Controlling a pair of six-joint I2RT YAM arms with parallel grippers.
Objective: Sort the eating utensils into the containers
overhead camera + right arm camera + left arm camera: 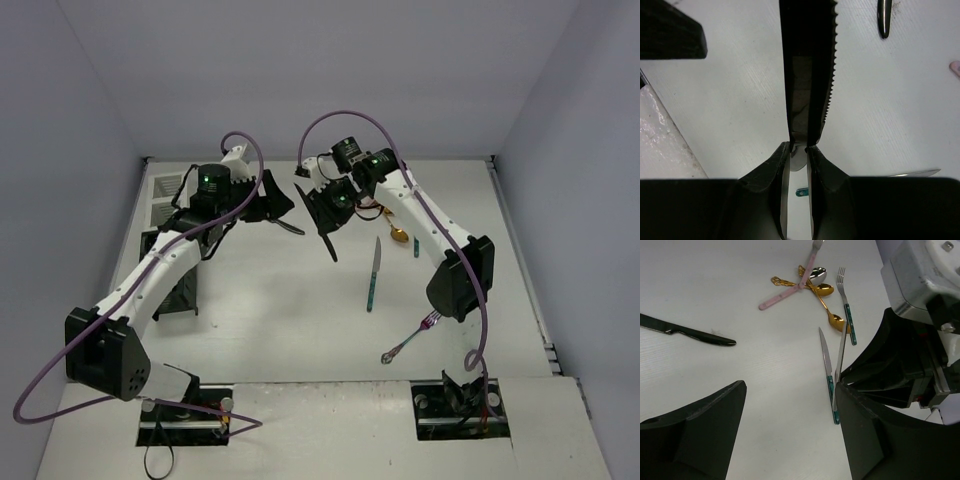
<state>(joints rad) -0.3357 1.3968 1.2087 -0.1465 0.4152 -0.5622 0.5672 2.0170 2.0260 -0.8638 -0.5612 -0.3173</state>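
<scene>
- My right gripper is pinching a serrated black knife that runs up to the top of its wrist view.
- My left gripper is spread wide, with a second black knife lying flat at the upper left of its view.
- Overhead, I see the teal-handled knife right of centre, and the white caddy and black caddy at the left.

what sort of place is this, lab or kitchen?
Probably a lab test cell: white table boxed by plain grey walls, left arm and right arm bolted at its near edge, loose cutlery.
</scene>
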